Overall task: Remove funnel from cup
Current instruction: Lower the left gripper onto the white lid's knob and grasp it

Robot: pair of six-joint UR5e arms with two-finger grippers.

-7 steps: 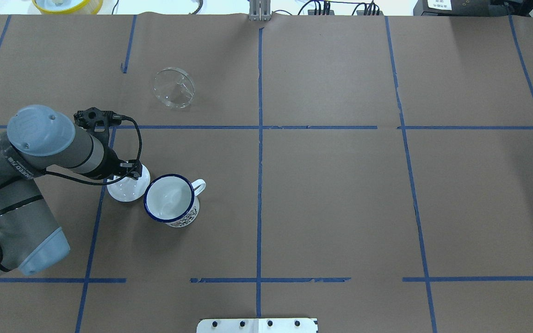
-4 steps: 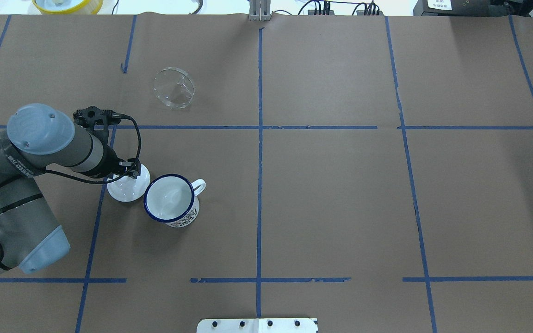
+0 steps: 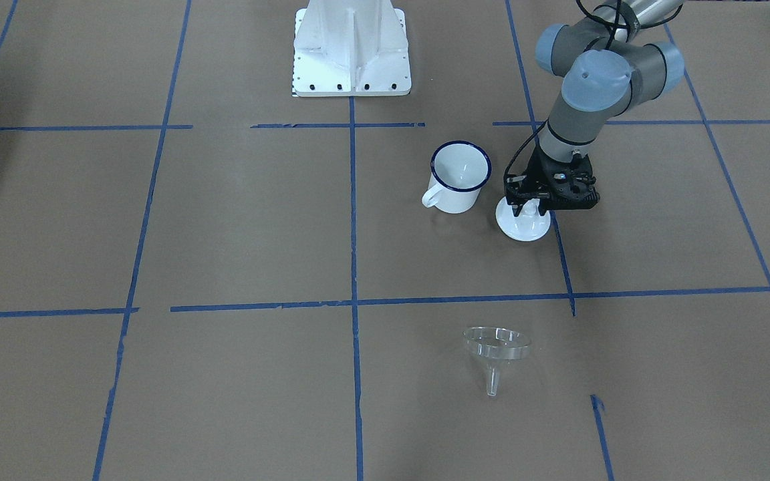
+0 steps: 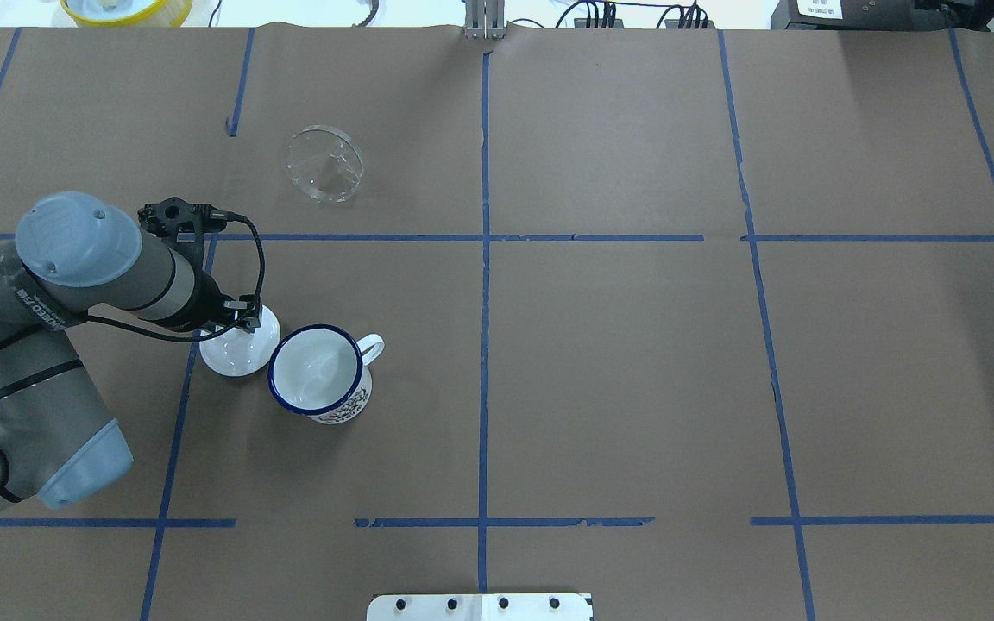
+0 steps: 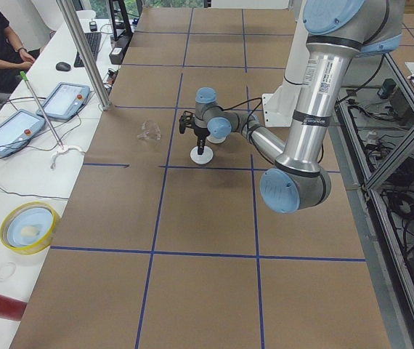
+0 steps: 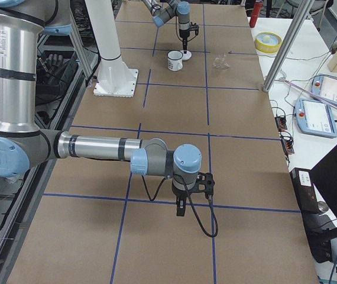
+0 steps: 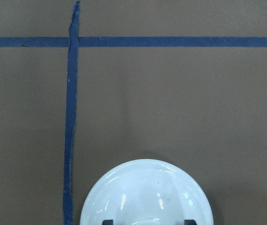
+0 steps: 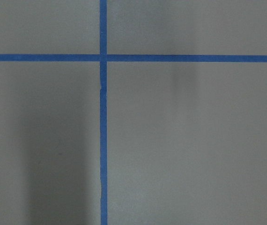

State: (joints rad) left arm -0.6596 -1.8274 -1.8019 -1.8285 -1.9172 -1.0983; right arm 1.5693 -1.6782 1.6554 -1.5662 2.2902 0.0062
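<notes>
The clear funnel lies on its side on the brown table, apart from the cup; it also shows in the front view. The white cup with a blue rim stands upright and empty, handle to the right. My left gripper hangs just above the round white lid that rests on the table beside the cup. In the left wrist view its two dark fingertips stand wide apart over the lid. My right gripper hovers over bare table far away; I cannot tell its state.
Blue tape lines divide the brown paper. The robot's white base stands behind the cup. A yellow-rimmed bowl sits beyond the table's far edge. Control tablets and a person are past the far side in the left view.
My left wrist has stayed over the lid; the lid, cup and funnel have stayed in place.
</notes>
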